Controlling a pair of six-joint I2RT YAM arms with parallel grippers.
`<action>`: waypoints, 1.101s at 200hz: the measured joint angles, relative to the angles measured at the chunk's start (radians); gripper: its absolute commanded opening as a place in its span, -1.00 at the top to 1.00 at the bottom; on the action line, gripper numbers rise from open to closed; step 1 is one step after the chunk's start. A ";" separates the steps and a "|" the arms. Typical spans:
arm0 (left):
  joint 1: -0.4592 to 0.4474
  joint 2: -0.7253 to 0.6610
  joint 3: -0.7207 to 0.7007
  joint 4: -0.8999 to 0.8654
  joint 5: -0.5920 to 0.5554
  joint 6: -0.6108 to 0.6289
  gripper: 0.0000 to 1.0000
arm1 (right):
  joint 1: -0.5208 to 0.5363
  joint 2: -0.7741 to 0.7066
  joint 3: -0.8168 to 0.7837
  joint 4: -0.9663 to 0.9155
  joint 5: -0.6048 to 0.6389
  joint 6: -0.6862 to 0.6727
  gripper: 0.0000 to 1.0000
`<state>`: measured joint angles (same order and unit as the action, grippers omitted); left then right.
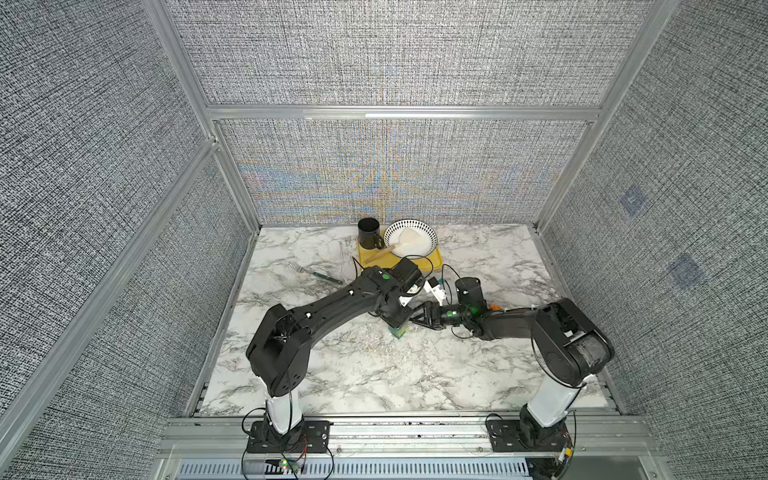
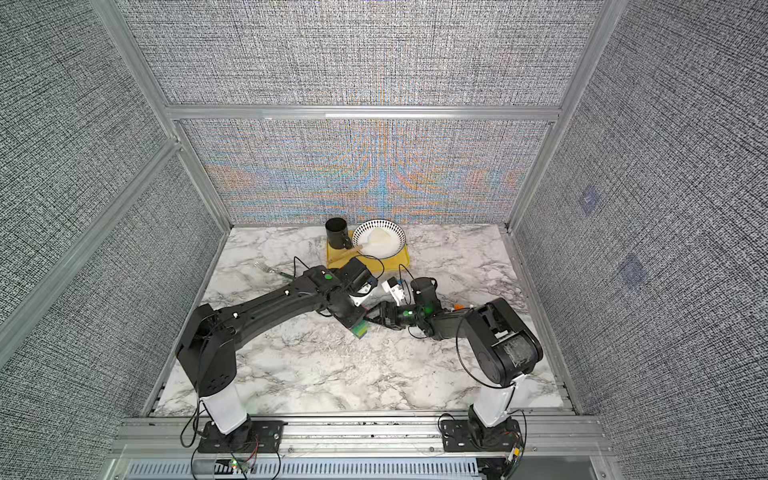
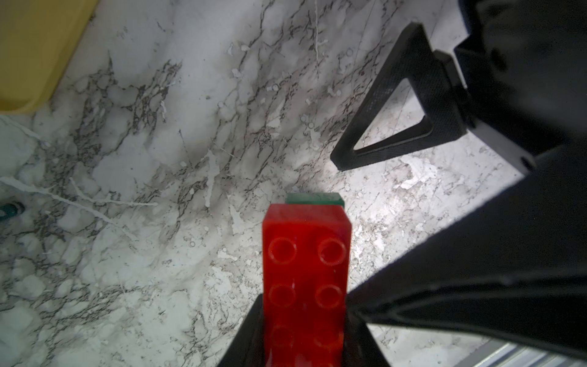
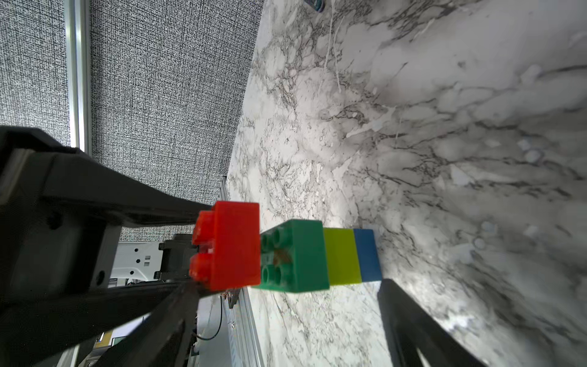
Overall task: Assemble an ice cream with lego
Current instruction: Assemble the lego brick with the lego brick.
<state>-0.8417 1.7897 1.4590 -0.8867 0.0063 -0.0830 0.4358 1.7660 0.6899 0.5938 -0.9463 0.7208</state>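
Left gripper (image 3: 303,321) grips the long red plastic brick (image 3: 306,254) atop the green-lime-blue brick stack (image 4: 320,257) mid worktop (image 1: 353,374); right gripper (image 1: 416,318) hangs open alongside.

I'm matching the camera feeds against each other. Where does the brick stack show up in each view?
A top view: brick stack near the middle, mostly hidden under the left gripper.
A top view: same spot, lime side showing.
Left wrist: foreground, seen from above, red brick uppermost.
Right wrist: mid-picture, side-on, blue base on the table.
Shared landmark: green-handled fork, handle tip only in wrist views.
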 measured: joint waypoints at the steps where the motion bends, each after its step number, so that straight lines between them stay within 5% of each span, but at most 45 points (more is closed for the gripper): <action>1: 0.000 0.000 0.000 0.001 0.000 0.000 0.96 | 0.000 0.000 0.000 0.000 0.000 0.000 -0.82; 220: -0.008 0.033 -0.035 0.024 0.026 -0.030 0.90 | -0.006 0.060 0.046 -0.007 0.005 0.014 -0.67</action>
<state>-0.8497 1.8229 1.4239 -0.8631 0.0326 -0.1127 0.4297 1.8256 0.7357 0.5865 -0.9413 0.7345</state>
